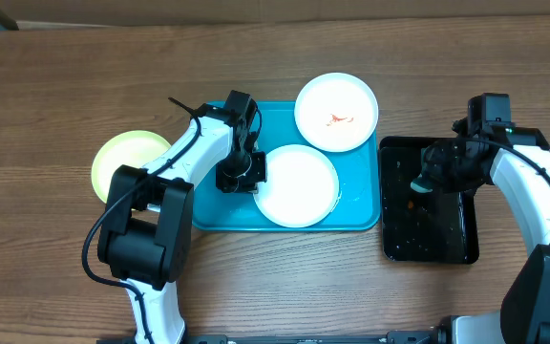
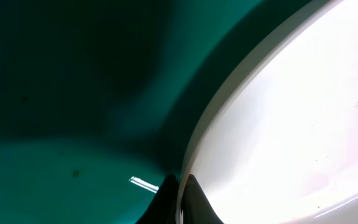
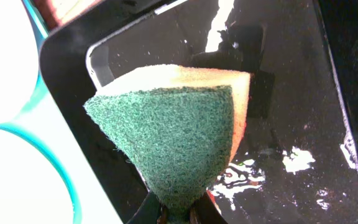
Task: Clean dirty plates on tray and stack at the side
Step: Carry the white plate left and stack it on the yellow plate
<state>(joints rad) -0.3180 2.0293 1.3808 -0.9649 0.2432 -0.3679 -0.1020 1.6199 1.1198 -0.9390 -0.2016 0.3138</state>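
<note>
Left gripper (image 2: 180,190): pinched tight on left rim of white plate (image 1: 297,186), which lies in tray (image 1: 213,215), right half, toward near edge.
Right gripper (image 1: 424,182): clamped on sponge (image 3: 179,130), over black tray (image 1: 433,239).
Smeared plate (image 1: 336,112): overlapping tray's far right corner.
Green plate (image 1: 127,161): on table (image 1: 55,96), just left of tray.

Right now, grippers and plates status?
Left gripper shut on white plate rim, on tray. Right gripper shut on sponge over black tray. Smeared plate unwiped.

Left arm (image 1: 181,161) is bent at the elbow, left gripper (image 1: 240,179) tipped down and pinched tight. Right arm (image 1: 535,186) curls inward, right gripper (image 1: 425,182) clamped too.
</note>
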